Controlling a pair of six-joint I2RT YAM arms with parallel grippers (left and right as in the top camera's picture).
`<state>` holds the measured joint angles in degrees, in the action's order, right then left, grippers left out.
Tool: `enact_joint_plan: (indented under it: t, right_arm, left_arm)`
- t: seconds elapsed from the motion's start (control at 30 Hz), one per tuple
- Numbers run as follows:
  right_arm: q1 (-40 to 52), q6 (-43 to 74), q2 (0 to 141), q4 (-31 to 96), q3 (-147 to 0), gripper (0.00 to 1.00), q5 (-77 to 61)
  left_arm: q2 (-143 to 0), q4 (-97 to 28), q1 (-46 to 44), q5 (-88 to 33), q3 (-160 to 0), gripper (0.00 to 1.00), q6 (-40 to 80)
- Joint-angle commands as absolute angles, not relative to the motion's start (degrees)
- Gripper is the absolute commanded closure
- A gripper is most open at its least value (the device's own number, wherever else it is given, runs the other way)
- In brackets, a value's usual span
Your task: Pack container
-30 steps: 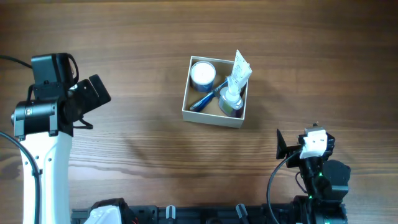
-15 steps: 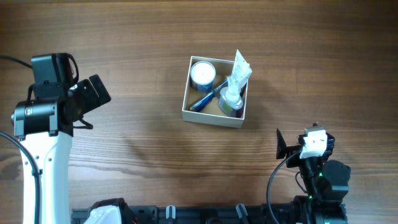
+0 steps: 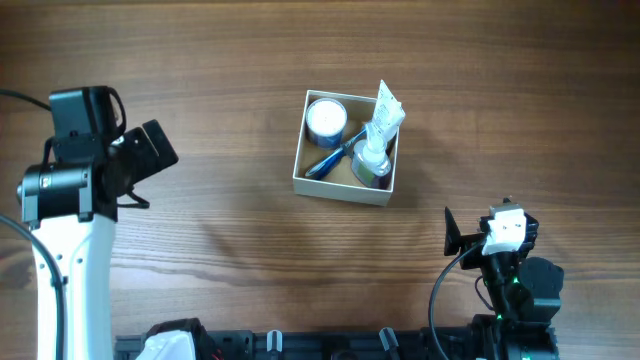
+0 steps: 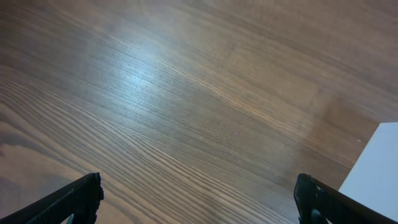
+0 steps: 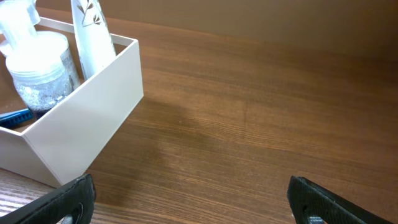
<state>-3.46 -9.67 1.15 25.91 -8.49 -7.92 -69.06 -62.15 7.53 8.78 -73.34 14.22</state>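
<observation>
The container (image 3: 340,189), a square shallow cardboard box with white walls and brown inside, sits at the table's middle. It holds a round blue-and-white jar (image 3: 326,119), a blue pen (image 3: 332,160), a glittery bottle (image 3: 371,160) and a white tube (image 3: 387,108). Its wall (image 5: 81,121) also shows in the right wrist view, and a white corner (image 4: 376,168) in the left wrist view. My left gripper (image 4: 198,199) is open and empty, far left of the container. My right gripper (image 5: 193,199) is open and empty, at the front right.
The wooden table (image 3: 220,80) surrounds the container on all sides. A black rail with fittings (image 3: 300,345) runs along the front edge. The left arm's white body (image 3: 65,250) stands at the left side.
</observation>
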Motion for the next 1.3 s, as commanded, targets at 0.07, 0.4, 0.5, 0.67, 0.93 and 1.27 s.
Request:
enact_joint_plan:
  t: [0.07, 0.4, 0.5, 0.67, 0.93, 1.27]
  right_arm:
    - [-3.38, -8.99, 0.27, 25.63, -8.23, 0.0, -9.06]
    - [-3.38, -8.99, 0.27, 25.63, -8.23, 0.0, -9.06]
    - [-3.38, -8.99, 0.27, 25.63, -8.23, 0.0, -9.06]
    - [-3.38, -9.02, 0.27, 25.63, -8.23, 0.0, -9.06]
    - [-3.38, -8.99, 0.27, 25.63, -8.23, 0.0, -9.04]
    - [-3.38, -8.97, 0.27, 25.63, -8.23, 0.0, -9.06]
  left_arm:
    - [-57.49, -63.13, 7.64, 10.15, -73.41, 0.0, 13.85]
    - [-43.79, -57.19, 6.15, 5.52, -58.43, 0.0, 13.96]
    - [-38.96, -49.69, 5.08, 2.7, -48.01, 0.0, 13.96]
    - [-30.68, -40.34, 2.94, -1.56, -33.74, 0.0, 13.96]
    - [-18.22, -38.54, 1.48, -4.73, -21.08, 0.0, 14.2]
    - [-7.22, -38.48, 0.47, -4.93, -12.32, 0.0, 14.17]
